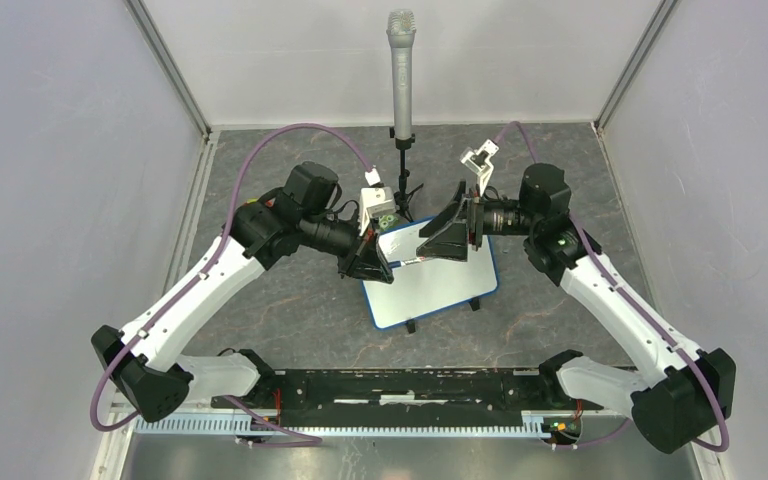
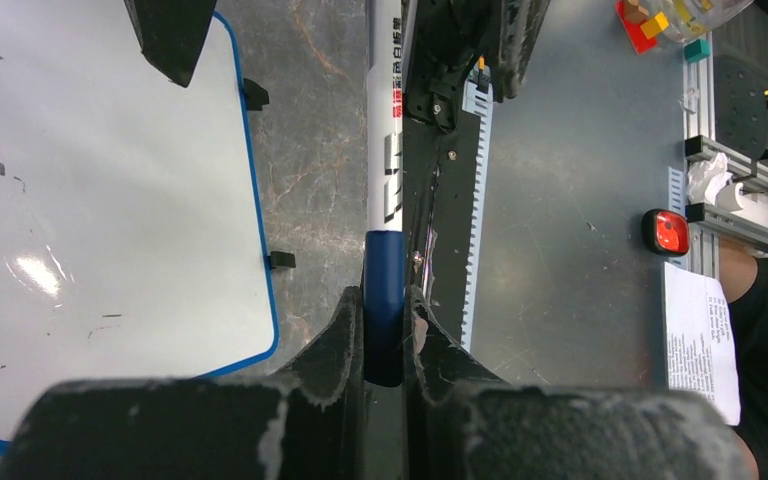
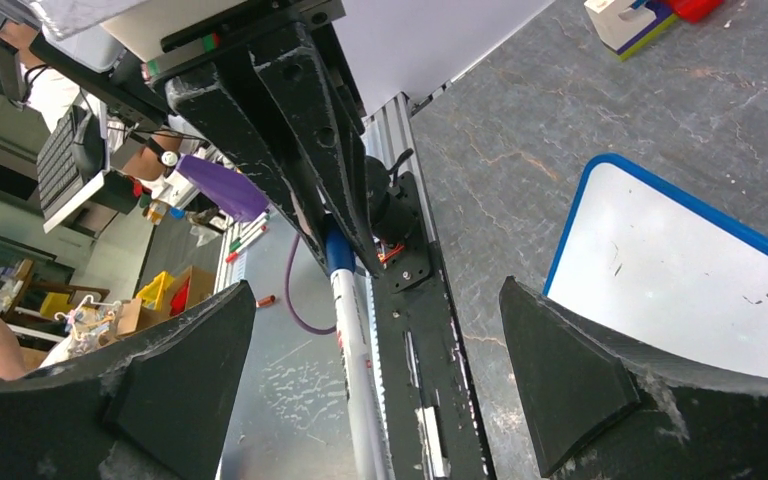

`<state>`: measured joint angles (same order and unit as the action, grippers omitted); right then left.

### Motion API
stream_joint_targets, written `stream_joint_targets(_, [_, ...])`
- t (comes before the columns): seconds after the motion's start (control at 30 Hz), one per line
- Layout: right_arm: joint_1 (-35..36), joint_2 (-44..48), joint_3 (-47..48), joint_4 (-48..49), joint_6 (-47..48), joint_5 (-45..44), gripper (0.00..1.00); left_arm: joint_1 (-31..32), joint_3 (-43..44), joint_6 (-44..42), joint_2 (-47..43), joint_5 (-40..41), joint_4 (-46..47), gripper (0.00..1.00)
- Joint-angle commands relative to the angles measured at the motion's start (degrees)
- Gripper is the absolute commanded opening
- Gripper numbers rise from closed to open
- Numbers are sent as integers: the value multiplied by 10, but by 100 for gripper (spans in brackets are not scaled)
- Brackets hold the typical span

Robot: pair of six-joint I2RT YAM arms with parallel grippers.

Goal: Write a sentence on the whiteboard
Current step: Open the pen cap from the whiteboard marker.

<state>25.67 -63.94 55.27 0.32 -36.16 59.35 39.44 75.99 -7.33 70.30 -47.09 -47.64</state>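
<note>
The whiteboard [image 1: 430,290] lies on the table between the arms, white with a blue edge and black feet. It also shows in the left wrist view [image 2: 110,200] and the right wrist view [image 3: 680,270]. No sentence shows on it, only a few small dark specks. My left gripper [image 1: 368,264] [image 2: 384,320] is shut on the blue end of a white marker [image 2: 385,130], held above the board's left part. The marker [image 3: 355,330] points toward my right gripper [image 1: 448,238] [image 3: 370,390], which is open, with the marker's body between its spread fingers [image 3: 180,380], not touching them.
A microphone [image 1: 401,70] on a stand rises behind the board. A small white box [image 1: 378,203] with coloured parts sits well off to the left of the board. A black rail [image 1: 400,385] runs along the near edge. Grey walls close in both sides.
</note>
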Motion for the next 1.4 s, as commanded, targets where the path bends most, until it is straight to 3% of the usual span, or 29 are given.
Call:
stream_joint_targets(0.0, [2,14,-31,107,-82,24,98,-3,-9,12,-15,-21,9,2])
stream_joint_targets(0.13, [2,15,-23,97,-72,26,98,-8,-17,20,-23,-19,16,2])
stream_joint_targets(0.5, [2,33,-117,300,-225,65,79,-16,-14,38,-19,-21,27,2])
stream_joint_targets(0.63, [3,34,-120,302,-225,68,70,-16,-15,40,-19,-21,27,2])
stream_joint_targets(1.0, [26,32,-133,311,-227,88,61,-16,-13,40,-9,-17,28,2])
stream_joint_targets(1.37, [32,27,-111,212,-147,75,48,-16,-6,56,1,-34,28,2])
